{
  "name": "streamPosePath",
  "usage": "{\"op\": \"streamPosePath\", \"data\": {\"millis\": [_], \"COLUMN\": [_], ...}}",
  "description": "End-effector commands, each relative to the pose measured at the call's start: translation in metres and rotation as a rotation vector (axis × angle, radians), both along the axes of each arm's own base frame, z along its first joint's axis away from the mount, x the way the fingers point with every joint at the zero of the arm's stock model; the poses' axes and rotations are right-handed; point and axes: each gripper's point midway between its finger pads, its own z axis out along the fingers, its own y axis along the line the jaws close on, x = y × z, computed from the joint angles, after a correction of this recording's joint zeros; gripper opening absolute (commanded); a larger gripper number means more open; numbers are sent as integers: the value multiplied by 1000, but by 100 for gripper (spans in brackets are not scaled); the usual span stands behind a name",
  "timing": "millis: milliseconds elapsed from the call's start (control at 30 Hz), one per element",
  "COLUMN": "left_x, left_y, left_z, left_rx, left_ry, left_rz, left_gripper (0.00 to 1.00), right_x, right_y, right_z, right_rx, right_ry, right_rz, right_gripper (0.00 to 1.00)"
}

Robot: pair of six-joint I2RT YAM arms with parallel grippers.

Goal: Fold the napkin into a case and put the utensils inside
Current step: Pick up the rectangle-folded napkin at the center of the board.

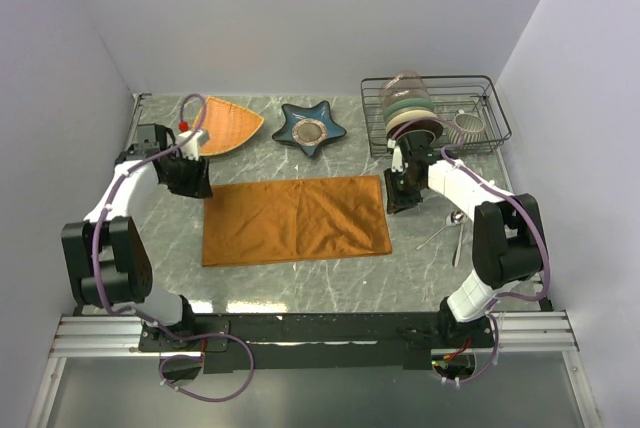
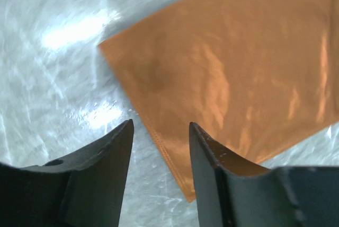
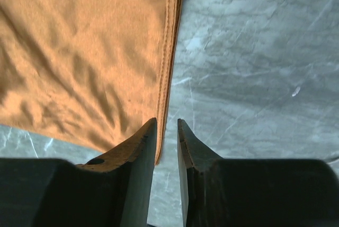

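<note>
We were looking at a robotics lab test booth rather than a real home. Plain white walls (image 1: 300, 18) closed in a small marble-look table (image 1: 300, 283) on three sides, and a left arm (image 1: 125, 193) and a right arm (image 1: 470, 188) were fixed to metal rails (image 1: 320, 333) at its near edge. It was dressed as a kitchen corner, with a wire rack (image 1: 495, 113) of dishes (image 1: 408, 108), a star-shaped dish (image 1: 310, 130), a woven plate (image 1: 228, 126), a napkin (image 1: 295, 218) and utensils (image 1: 452, 231) laid out.

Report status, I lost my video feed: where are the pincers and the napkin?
Left pincer open at napkin's left edge. Right pincer narrowly open at its right edge. Napkin flat, no case yet. Utensils clear, to its right.
</note>
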Motion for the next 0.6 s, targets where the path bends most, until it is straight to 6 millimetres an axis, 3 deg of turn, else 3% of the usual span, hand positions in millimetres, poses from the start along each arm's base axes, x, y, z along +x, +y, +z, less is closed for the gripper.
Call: {"op": "streamPosePath", "data": {"millis": [0,167,567], "left_x": [4,-36,-51], "left_y": [14,12,22], "left_z": [-4,-49,-84], "left_rx": [-152,-177,-109], "left_ry": [133,367,418], "left_rz": [298,455,504], "left_gripper": [49,49,46], "right_x": [12,9,2], "right_y": [1,8,12], "right_z": [-2,-5,-7], "right_rx": [0,44,72], "right_ry": [-36,-14,-11], "right_rz": [-28,-42,-18], "right_gripper": [30,31,31]}}
